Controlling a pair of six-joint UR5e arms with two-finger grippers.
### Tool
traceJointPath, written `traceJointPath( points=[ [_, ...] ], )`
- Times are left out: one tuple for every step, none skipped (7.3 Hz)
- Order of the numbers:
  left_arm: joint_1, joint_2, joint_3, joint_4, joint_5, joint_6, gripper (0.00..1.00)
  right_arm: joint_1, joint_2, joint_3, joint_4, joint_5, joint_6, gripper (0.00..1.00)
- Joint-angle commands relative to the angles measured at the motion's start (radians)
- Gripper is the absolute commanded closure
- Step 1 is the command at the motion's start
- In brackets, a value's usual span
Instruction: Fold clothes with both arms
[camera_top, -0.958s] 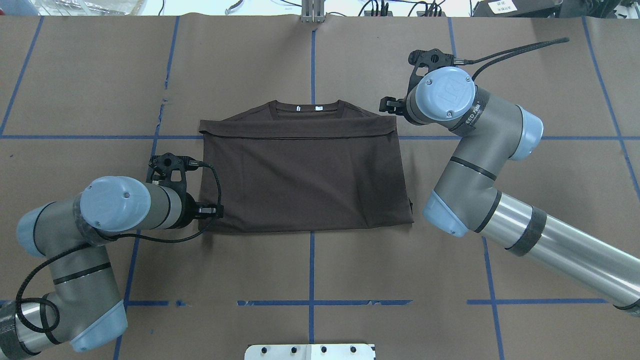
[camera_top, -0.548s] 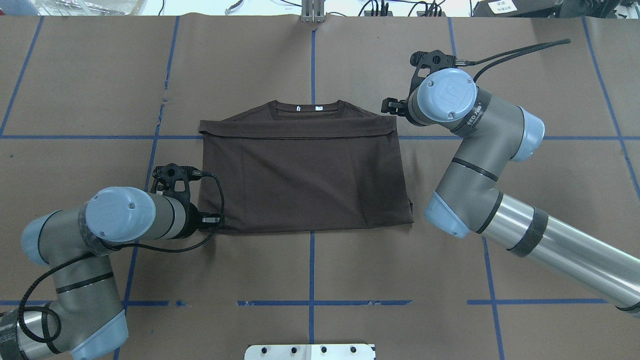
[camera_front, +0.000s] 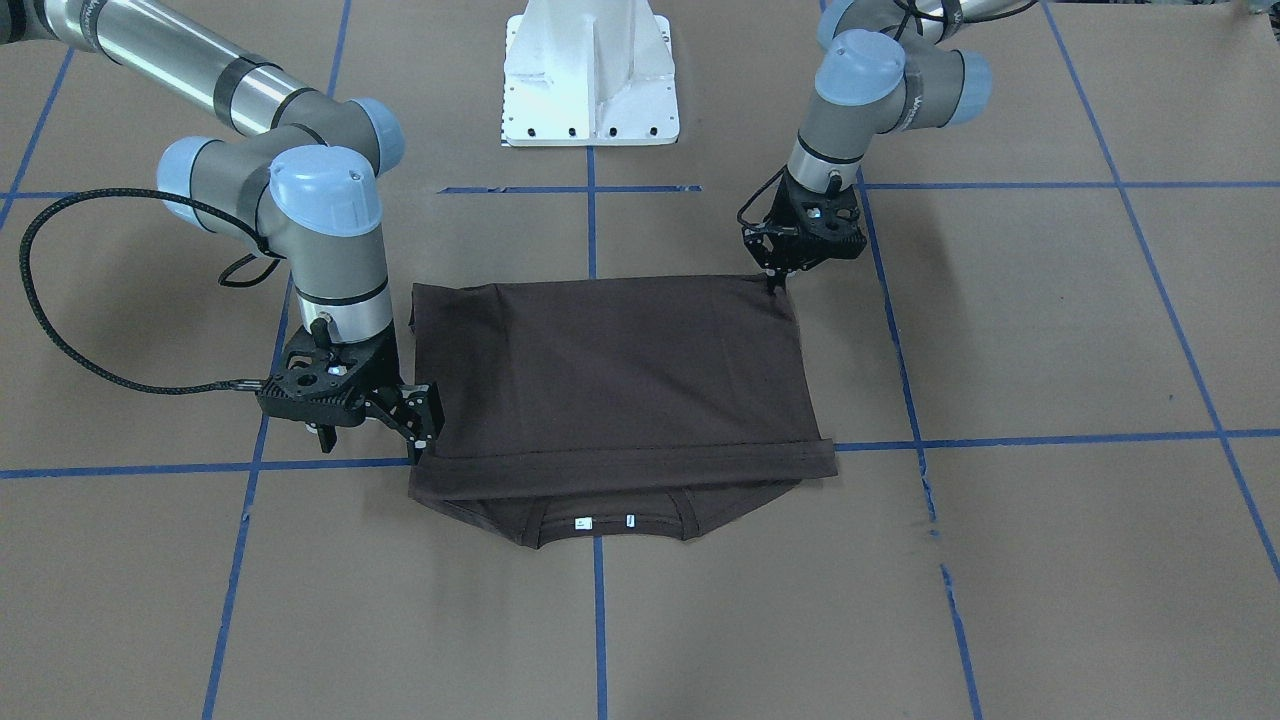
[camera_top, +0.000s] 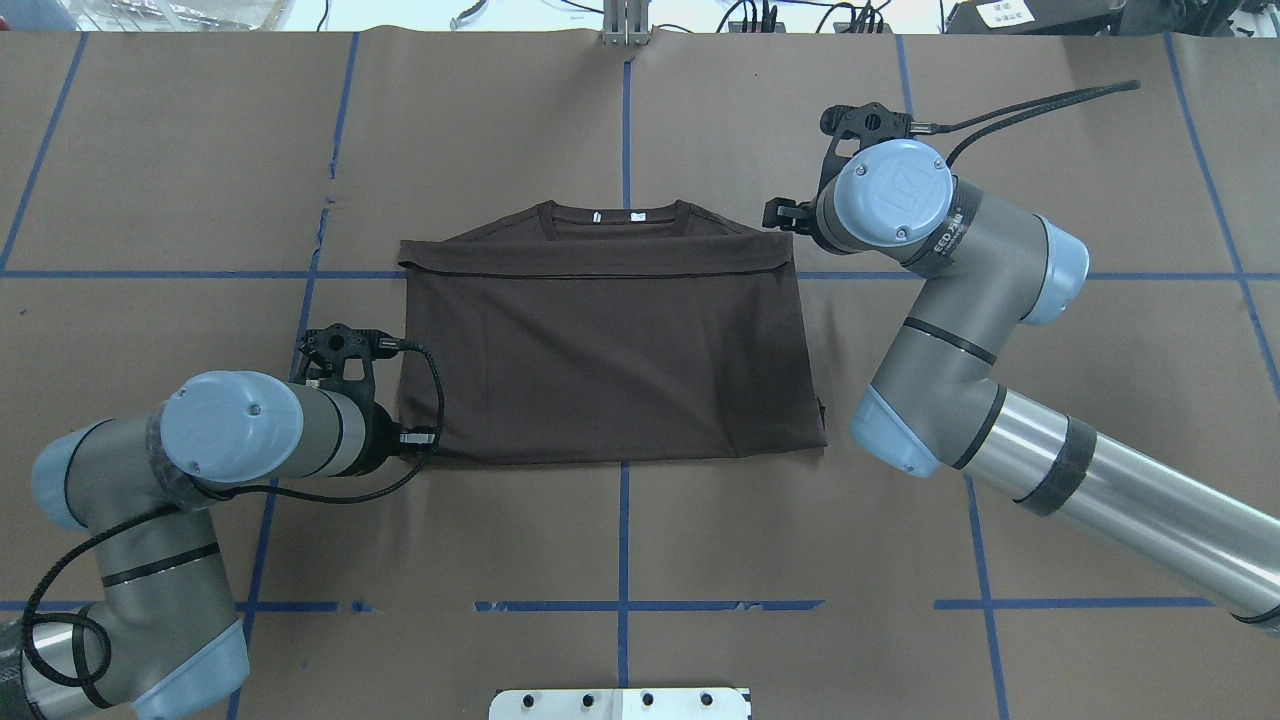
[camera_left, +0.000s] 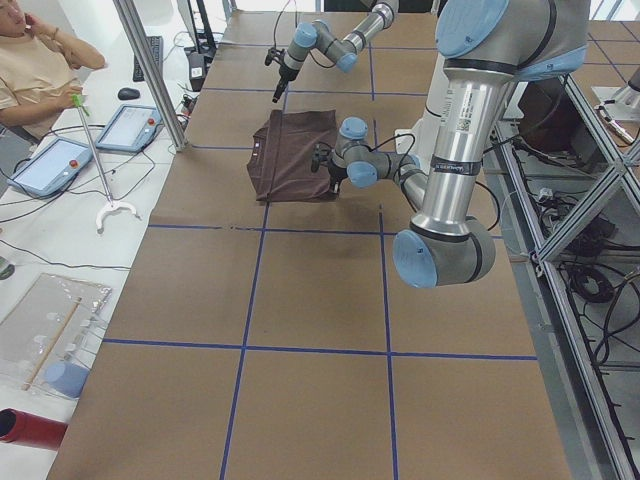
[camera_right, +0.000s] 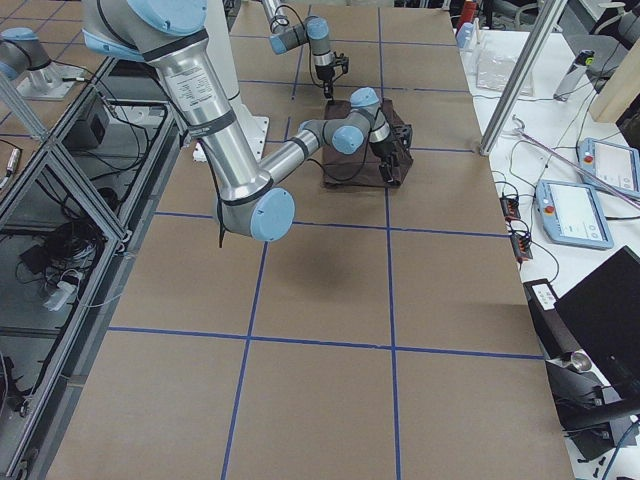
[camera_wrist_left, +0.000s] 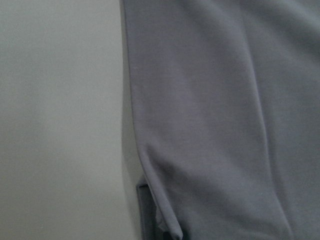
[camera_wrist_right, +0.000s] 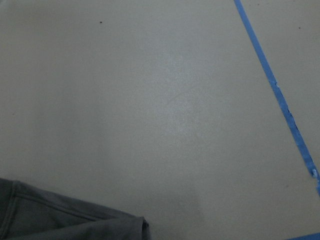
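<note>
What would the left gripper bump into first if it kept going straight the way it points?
Pointing straight down, the left gripper would probably meet the T-shirt at its corner first; depth is unclear, so it might touch the table just beside.

Left claw (camera_front: 776, 283) grip on T-shirt (camera_front: 610, 370) too small to tell

No text reads clearly: lettering on the right arm's (camera_top: 960, 300) black band (camera_top: 945, 232) is blurred.
</note>
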Motion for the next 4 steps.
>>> traceJointPath(
  points=[
    [-0.107,0.01,0.016,0.004,0.004,0.143,1.0,-0.001,0.0,-0.001,0.0,0.0,0.001,0.0],
    [-0.216,0.003,0.089,0.002,0.004,0.269,1.0,-0.002,0.0,-0.001,0.0,0.0,0.004,0.0],
    [-0.303,-0.031,0.177,-0.014,0.003,0.369,1.0,-0.002,0.0,0.0,0.0,0.0,0.009,0.0],
    [-0.377,-0.147,0.308,-0.015,0.003,0.434,1.0,-0.004,0.0,0.002,0.0,0.0,0.013,0.0]
  ],
)
